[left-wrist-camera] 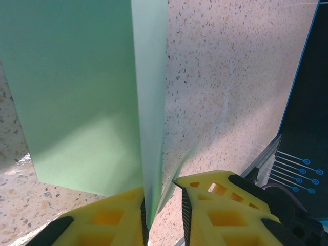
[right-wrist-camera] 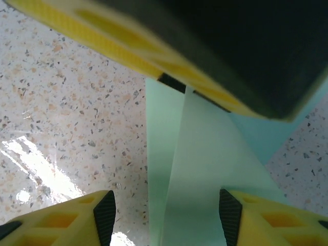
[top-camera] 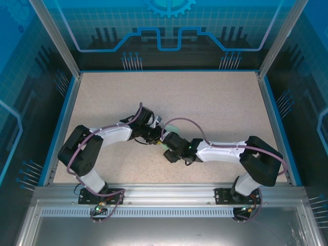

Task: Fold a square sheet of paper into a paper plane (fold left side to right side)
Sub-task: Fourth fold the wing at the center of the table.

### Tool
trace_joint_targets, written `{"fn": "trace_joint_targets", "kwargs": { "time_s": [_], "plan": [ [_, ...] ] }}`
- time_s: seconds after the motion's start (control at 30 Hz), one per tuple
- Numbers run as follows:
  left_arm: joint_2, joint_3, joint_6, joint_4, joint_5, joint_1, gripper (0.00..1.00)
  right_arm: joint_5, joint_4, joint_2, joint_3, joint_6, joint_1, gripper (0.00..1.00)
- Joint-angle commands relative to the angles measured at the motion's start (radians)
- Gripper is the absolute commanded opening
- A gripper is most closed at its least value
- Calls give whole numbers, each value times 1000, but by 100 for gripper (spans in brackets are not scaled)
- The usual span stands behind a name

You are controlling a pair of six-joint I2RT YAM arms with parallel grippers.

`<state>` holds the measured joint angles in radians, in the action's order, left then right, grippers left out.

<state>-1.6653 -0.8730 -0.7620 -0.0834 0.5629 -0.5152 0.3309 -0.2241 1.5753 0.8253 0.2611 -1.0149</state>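
left hand (left-wrist-camera: 160, 190) part open around creased sheet of paper (left-wrist-camera: 77, 92) | right hand (right-wrist-camera: 166, 205) open, straddling the sheet

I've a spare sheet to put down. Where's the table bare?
Bare: the far half of the table, up to the back wall. Crowded: near centre, where left gripper and right gripper meet at the paper.
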Motion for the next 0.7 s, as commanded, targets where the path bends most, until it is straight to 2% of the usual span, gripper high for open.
{"fn": "trace_joint_targets", "kwargs": {
  "time_s": [0.0,0.17,0.4,0.67],
  "plan": [
    [16,-41,-30,14,48,-6,25,9,-36,34,0,11,-3,57],
    [12,-43,-36,10,45,-6,22,-4,17,-8,-61,5,-4,57],
    [6,-47,-27,-13,30,-5,22,-34,114,-121,-154,-27,-2,64],
    [-8,-68,-18,-41,33,-5,22,-29,157,-120,-176,-16,-7,65]
  ]
}}
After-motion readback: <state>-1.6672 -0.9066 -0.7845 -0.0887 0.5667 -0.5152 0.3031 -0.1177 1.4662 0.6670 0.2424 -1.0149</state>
